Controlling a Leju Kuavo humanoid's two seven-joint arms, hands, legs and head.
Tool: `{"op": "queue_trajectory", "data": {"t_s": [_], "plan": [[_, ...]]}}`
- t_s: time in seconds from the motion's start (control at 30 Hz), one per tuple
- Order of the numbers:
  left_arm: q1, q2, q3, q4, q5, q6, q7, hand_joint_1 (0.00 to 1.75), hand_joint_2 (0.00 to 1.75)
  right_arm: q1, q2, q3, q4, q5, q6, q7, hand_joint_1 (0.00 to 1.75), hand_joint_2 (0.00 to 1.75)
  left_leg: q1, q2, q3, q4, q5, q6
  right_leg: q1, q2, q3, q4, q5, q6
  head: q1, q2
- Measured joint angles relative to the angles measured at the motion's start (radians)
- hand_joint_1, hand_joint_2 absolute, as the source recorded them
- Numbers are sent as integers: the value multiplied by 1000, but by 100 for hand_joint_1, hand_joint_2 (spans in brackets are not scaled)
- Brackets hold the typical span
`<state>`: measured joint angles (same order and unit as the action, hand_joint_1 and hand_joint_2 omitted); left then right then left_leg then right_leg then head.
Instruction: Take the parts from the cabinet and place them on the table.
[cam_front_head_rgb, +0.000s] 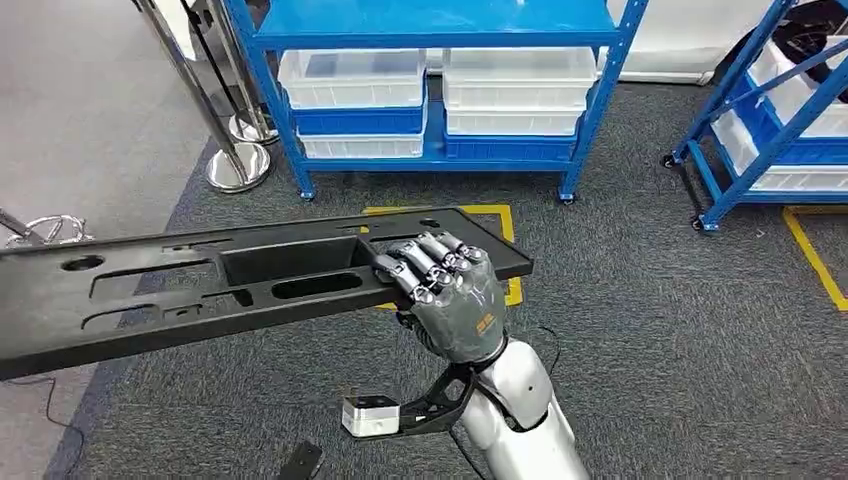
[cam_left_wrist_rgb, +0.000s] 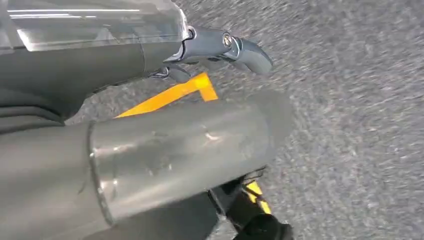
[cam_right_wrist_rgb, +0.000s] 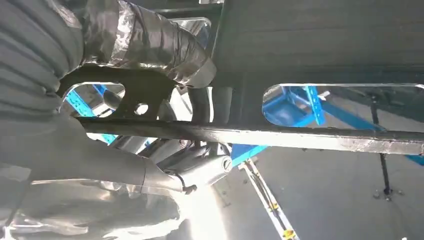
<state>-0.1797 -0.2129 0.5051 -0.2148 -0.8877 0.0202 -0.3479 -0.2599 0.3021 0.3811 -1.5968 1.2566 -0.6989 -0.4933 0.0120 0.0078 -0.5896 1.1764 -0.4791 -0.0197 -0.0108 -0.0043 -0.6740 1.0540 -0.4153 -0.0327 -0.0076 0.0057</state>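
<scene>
Right robot hand (cam_front_head_rgb: 455, 300) grips long black panel (cam_front_head_rgb: 200, 285).

The right arm rises from the bottom centre of the head view, silver forearm angled up and to the left, a small camera bracket jutting out at the wrist. The right hand (cam_front_head_rgb: 455, 295) sits in the middle of the frame, back of the hand facing up, its fingers (cam_front_head_rgb: 425, 262) curled over the near edge of the long black part (cam_front_head_rgb: 200, 285) and gripping it. In the left wrist view, the left hand (cam_left_wrist_rgb: 150, 115) has a fingertip curled; its grip is unclear.
</scene>
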Motion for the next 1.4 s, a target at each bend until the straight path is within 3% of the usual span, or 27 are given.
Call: {"op": "queue_trajectory", "data": {"t_s": [0.07, 0.17, 0.2, 0.27, 0.33, 0.37, 0.4, 0.47, 0.5, 0.53, 0.57, 0.6, 0.7, 0.73, 0.83, 0.87, 0.9, 0.93, 1.0, 1.03, 1.07, 1.1, 1.2, 1.23, 1.3, 1.37, 1.4], "plan": [[-7, 1, -3, -1, 0, 0, 0, 0, 0, -1, 0, 0, -8, 0, 0, 0, 175, 175, -8, -2, 117, -172, -52, 12, 3, 1, -10, 1, 17, 12, 0, 0], [-7, 1, -5, -1, 0, 0, 0, 0, 0, -1, 0, 0, -10, 0, 0, 0, 175, 175, -15, -3, 105, -182, -41, 31, -2, -3, -7, -17, 50, 29, 0, 0], [-5, 1, -5, -1, 0, 0, 0, 0, 0, 0, 0, 0, -10, 0, 0, 0, 175, 175, -7, -1, 101, -198, -19, 42, 1, -1, -11, -21, 56, 38, 0, 0], [-9, 1, -6, -1, 0, 0, -1, 0, 0, 1, -3, 0, -13, 0, 0, 3, 175, 175, -7, 6, 80, -203, 9, 60, -3, 2, -32, 34, -41, 43, 1, 0], [-12, 1, -7, -1, -2, 0, -1, 0, 0, 3, -6, 0, -13, 0, 0, 4, 175, 175, -10, 6, 49, -200, 32, 64, -3, 3, -65, 171, -153, 49, 1, 0], [-12, 1, -7, -1, -2, 0, 0, 0, 0, 5, -8, 0, -13, -1, 0, 4, 175, 175, -11, 7, 31, -197, 43, 63, -3, 3, -78, 240, -177, 51, 1, 0], [-13, 1, -7, -1, -2, 0, 0, 0, 0, 7, -11, 0, -13, -1, 0, 4, 175, 175, -12, 8, 12, -192, 54, 62, -3, 3, -75, 280, -162, 54, 1, 0], [-15, 0, -8, -1, -1, -7, 0, 0, 0, 11, -16, 0, -13, 0, 0, 4, 175, 175, -12, 8, -25, -179, 72, 57, -4, 2, -16, 237, -91, 53, 1, 0], [-17, -1, -10, -1, -1, -9, 0, 0, 0, 13, -16, 0, -13, -2, 0, 0, 175, 175, -11, 8, -41, -171, 79, 54, -4, 2, 38, 171, -72, 51, 1, 0], [-18, -3, -11, -1, -1, -9, 0, 0, 0, 14, -16, 0, -13, -5, 0, -4, 175, 175, -12, 7, -53, -158, 84, 49, -4, 1, 109, 85, -83, 47, 1, 0], [-18, -5, -14, -1, -1, -9, 0, 0, 0, 15, -16, 0, -13, -11, 0, -9, 175, 175, -18, 6, -66, -147, 87, 45, 3, 2, 161, 3, -125, 43, 1, 0], [-17, -8, -16, -1, 0, -9, 0, 0, 0, 17, -16, 0, -13, -19, 0, -11, 175, 175, -17, 7, -69, -145, 94, 38, 3, 3, 165, -12, -135, 38, 0, 0], [-14, -11, -19, -1, 5, -4, 0, 0, 0, 28, -16, 0, -9, -63, 0, -20, 175, 175, -12, 6, -77, -149, 118, 18, 4, 2, 147, -18, -112, 16, 1, 0], [-13, -11, -21, -1, 5, -3, 1, 0, 0, 27, -16, 0, -6, -71, 0, -21, 175, 175, -7, 3, -85, -135, 91, 11, 1, -2, 137, -19, -100, 8, 1, 0], [-11, -12, -21, -1, 5, -3, 1, 0, 0, 29, -16, 0, -4, -75, 0, -21, 175, 175, -3, 2, -142, 38, -77, -3, 1, -2, 93, -18, -66, -4, 0, 0], [-11, -12, -21, -1, 5, -2, 1, 0, 0, 31, -16, 0, -2, -76, 0, -21, 175, 175, -2, 1, -157, 114, -110, -5, 2, -1, 76, -18, -52, -3, 0, 0], [-11, -12, -21, -1, 5, -2, 1, 0, 0, 34, -16, 0, 0, -76, 0, -21, 175, 175, -2, 1, -157, 153, -108, -5, 2, -1, 61, -17, -41, -2, 0, 0], [-11, -12, -21, -1, 5, -2, 1, 0, 0, 36, -16, 0, 2, -76, 0, -21, 175, 175, -2, 1, -136, 152, -81, -5, 2, -2, 45, -16, -30, 0, 0, 0], [-11, -12, -22, -1, 5, -2, 1, 0, 0, 37, -16, 0, 3, -76, 0, -21, 175, 175, -2, 1, -42, 44, -16, -1, 1, -1, 19, -12, -12, 4, 0, 0], [-13, -12, -22, -1, 5, -2, 1, 0, 0, 37, -16, 0, 2, -77, 0, -21, 175, 175, -2, 0, 30, -50, -6, 5, 2, 0, 12, -11, -3, 7, 0, 0], [-15, -12, -22, -1, 6, -1, 1, 0, 0, 37, -16, 0, 2, -79, 0, -21, 175, 175, -5, -2, 90, -141, -40, 12, 3, 0, 8, -10, 4, 12, 0, 0], [-17, -12, -22, -1, 6, 0, 1, 0, 0, 36, -16, 0, 2, -82, 0, -21, 175, 175, -10, -3, 113, -186, -51, 18, 4, -1, 6, -10, 12, 19, 1, 0], [-16, -11, -22, -1, 6, 2, 1, 0, 0, 37, -17, 0, 2, -89, 0, -16, 175, 175, -17, -3, 95, -185, -31, 37, 1, -3, 7, -24, 39, 38, 0, 0], [-16, -12, -22, -1, 6, 2, 0, 0, 0, 37, -18, 0, 2, -91, 0, -13, 175, 175, -5, 3, 94, -199, -12, 48, 1, -1, 1, -16, 33, 46, 0, 0], [-19, -12, -23, -1, 8, 3, -8, 0, 0, 36, -23, 2, 3, -107, 0, -1, 175, 175, -9, 3, 71, -203, 7, 67, -1, 4, -31, 65, -73, 49, 1, 0], [-17, -12, -23, -1, 8, 8, -13, 0, 0, 36, -38, 17, 10, -111, 0, 10, 175, 175, -13, 4, 47, -202, 26, 68, -2, 4, -69, 205, -160, 52, 1, 0], [-16, -11, -23, -1, 8, 10, -13, 0, 0, 36, -49, 25, 13, -100, 0, 19, 175, 175, -13, 4, 32, -199, 35, 67, -2, 4, -80, 259, -163, 53, 1, 0]]}}
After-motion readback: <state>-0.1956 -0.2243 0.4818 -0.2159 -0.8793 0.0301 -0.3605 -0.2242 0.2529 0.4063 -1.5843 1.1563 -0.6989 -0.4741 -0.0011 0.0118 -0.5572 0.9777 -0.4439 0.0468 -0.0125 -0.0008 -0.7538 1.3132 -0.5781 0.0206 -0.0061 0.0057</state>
